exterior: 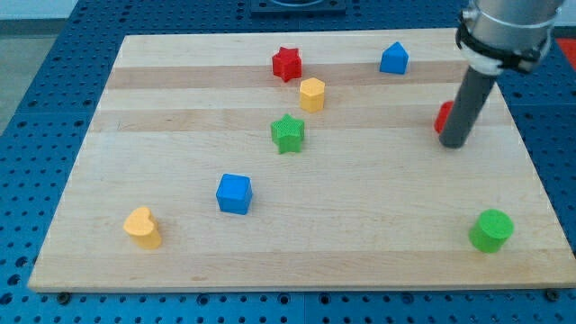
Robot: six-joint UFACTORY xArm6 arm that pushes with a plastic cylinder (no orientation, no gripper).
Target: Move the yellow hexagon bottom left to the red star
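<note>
The yellow hexagon point(311, 94) sits on the wooden board point(180, 108) just below and to the right of the red star point(286, 64), a small gap apart. My tip point(453, 144) is far to the view's right of both, touching the board beside a red block point(443, 117) that the rod mostly hides.
A green star point(288, 133) lies just below the yellow hexagon. A blue triangular block point(393, 58) is at the top right. A blue cube point(234, 193) and a yellow heart point(142, 227) sit lower left. A green cylinder point(490, 230) is at the lower right.
</note>
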